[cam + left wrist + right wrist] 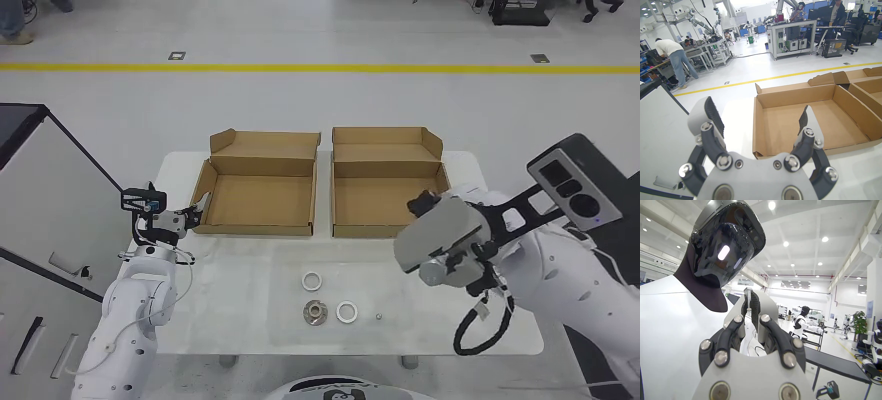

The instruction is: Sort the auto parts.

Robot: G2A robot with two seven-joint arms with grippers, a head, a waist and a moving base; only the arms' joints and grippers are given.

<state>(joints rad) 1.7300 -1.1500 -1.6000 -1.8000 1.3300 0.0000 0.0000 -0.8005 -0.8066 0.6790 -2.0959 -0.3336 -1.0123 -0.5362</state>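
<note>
**Top view.** A white table (250, 335) carries two open cardboard boxes side by side at its far part: the left box (262, 150) and the right box (385, 148). Four loose parts lie near the front middle: a far white ring (312, 281), a round metal part (314, 312), a near white ring (347, 313), and a small grey piece (378, 317) too small to identify. The right arm (445, 240) is above the table, in front of the right box.

**Left wrist view.** The left gripper (758, 115) is spread wide and holds nothing. It is just beside the left box's outer wall.

**Right wrist view.** The right gripper (752, 294) points upward, clamped on a threaded bolt (748, 302).
</note>
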